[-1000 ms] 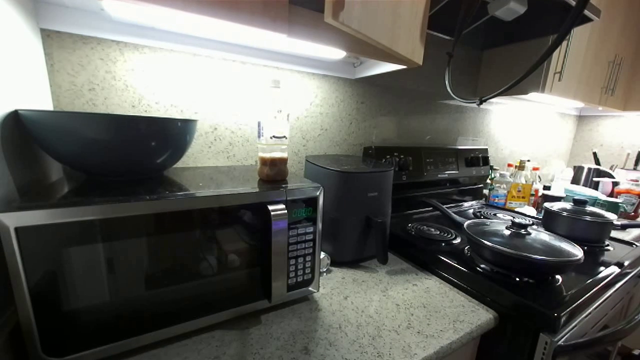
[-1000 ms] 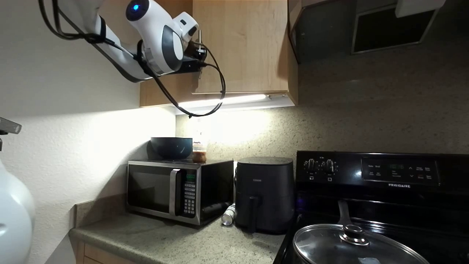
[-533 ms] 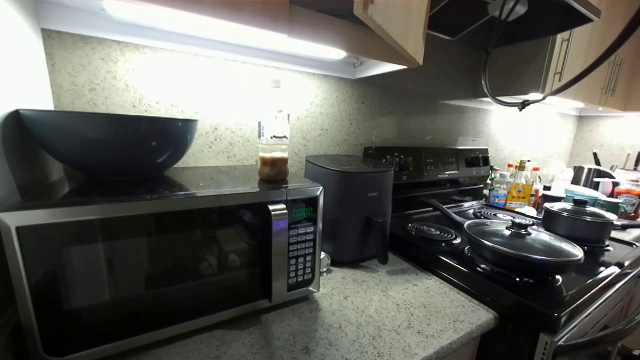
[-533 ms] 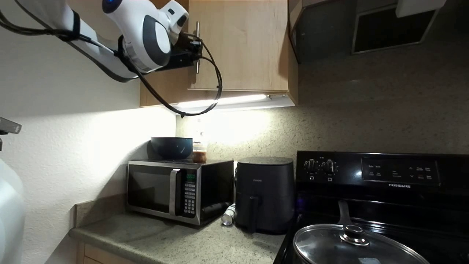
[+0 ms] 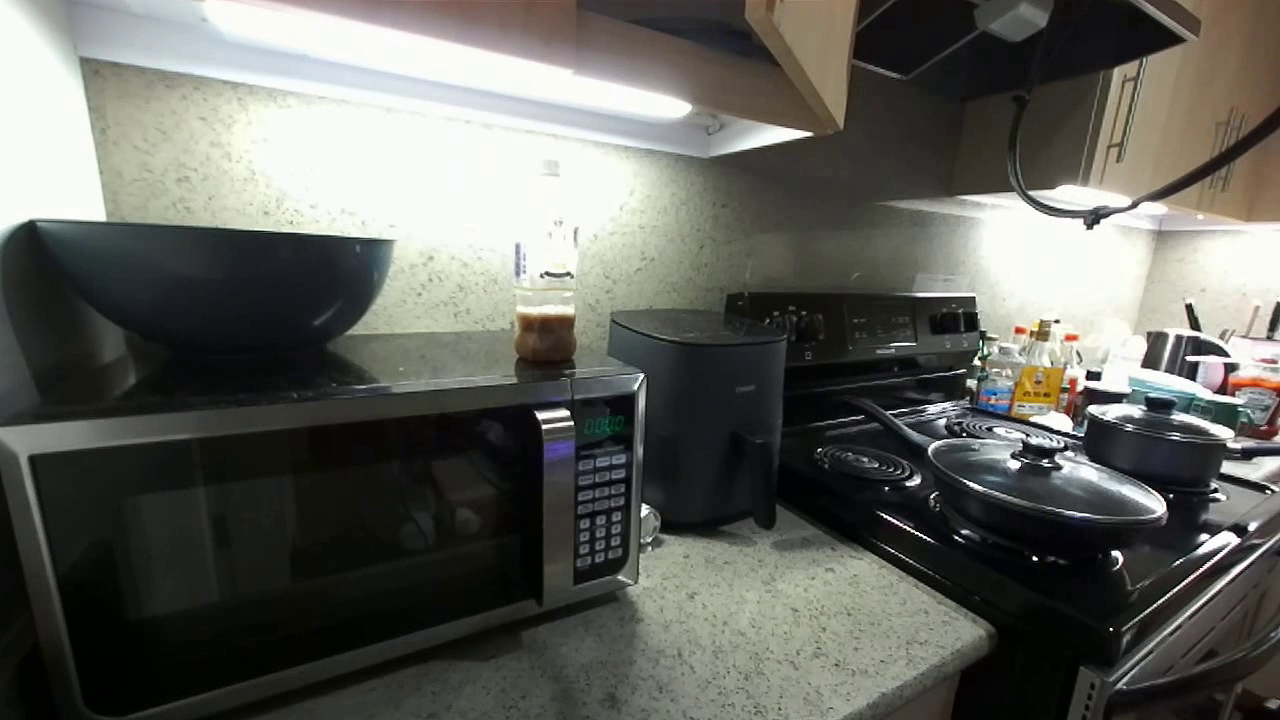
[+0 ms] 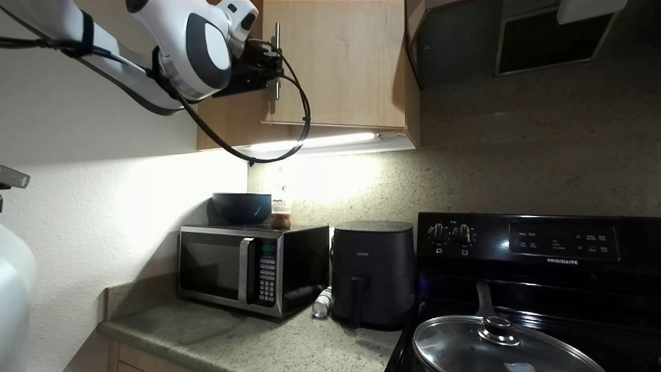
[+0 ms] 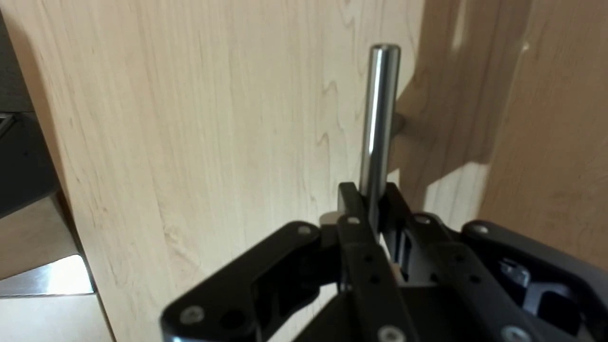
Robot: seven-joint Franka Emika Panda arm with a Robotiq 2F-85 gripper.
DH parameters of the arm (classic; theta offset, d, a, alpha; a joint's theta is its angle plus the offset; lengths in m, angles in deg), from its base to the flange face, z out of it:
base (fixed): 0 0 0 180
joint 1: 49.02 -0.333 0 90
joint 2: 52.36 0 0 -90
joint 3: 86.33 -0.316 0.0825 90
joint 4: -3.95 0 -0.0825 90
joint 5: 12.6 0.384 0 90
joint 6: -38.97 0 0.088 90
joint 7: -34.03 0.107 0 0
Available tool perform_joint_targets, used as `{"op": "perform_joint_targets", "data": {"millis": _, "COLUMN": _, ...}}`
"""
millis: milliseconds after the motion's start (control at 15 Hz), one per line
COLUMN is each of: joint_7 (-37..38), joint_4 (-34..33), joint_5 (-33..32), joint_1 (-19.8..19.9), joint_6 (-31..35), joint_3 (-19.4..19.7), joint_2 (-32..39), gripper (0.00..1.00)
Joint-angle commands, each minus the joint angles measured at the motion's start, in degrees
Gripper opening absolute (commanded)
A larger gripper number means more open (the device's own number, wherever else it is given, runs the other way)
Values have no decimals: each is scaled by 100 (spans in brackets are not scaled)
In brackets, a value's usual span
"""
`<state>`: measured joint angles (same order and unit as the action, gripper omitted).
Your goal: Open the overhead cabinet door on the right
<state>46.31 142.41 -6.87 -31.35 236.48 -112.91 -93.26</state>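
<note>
The overhead cabinet door (image 6: 341, 62) is a flat tan wood panel, and it stands partly open. In an exterior view its underside edge (image 5: 818, 60) angles out from the cabinet, with a dark gap behind it. The wrist view shows its front face (image 7: 213, 118) filling most of the picture. A vertical metal bar handle (image 7: 378, 114) sits near its free edge and also shows in an exterior view (image 6: 278, 36). My gripper (image 7: 370, 199) is shut around the handle's bar. In an exterior view the gripper (image 6: 273, 64) is dark and partly hidden by cables.
The black range hood (image 5: 930, 50) is beside the door's hinge side. Below are the microwave (image 6: 217, 263), a dark bowl (image 6: 241, 207), a bottle (image 6: 281, 219), the air fryer (image 6: 374, 274) and the stove with a lidded pan (image 5: 1045, 490). A cable loop (image 6: 307, 108) hangs from the arm.
The door has swung farther out from the cabinet, widening the dark gap. My arm has moved outward with the handle in the gripper, and its cable loop has shifted along.
</note>
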Motion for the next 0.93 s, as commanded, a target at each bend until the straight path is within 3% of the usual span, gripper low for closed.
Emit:
{"op": "perform_joint_targets", "data": {"millis": 0, "joint_7": 0, "joint_4": -1, "joint_5": 0, "joint_1": 2, "joint_6": 0, "joint_3": 1, "joint_2": 0, "gripper": 6}}
{"op": "perform_joint_targets", "data": {"millis": 200, "joint_7": -30, "joint_4": 197, "joint_5": 25, "joint_1": 57, "joint_6": 86, "joint_3": 158, "joint_2": -331, "gripper": 6}}
{"op": "perform_joint_targets", "data": {"millis": 867, "joint_7": -2, "joint_4": 1235, "joint_5": 883, "joint_1": 817, "joint_6": 150, "joint_3": 182, "joint_2": -1933, "gripper": 6}}
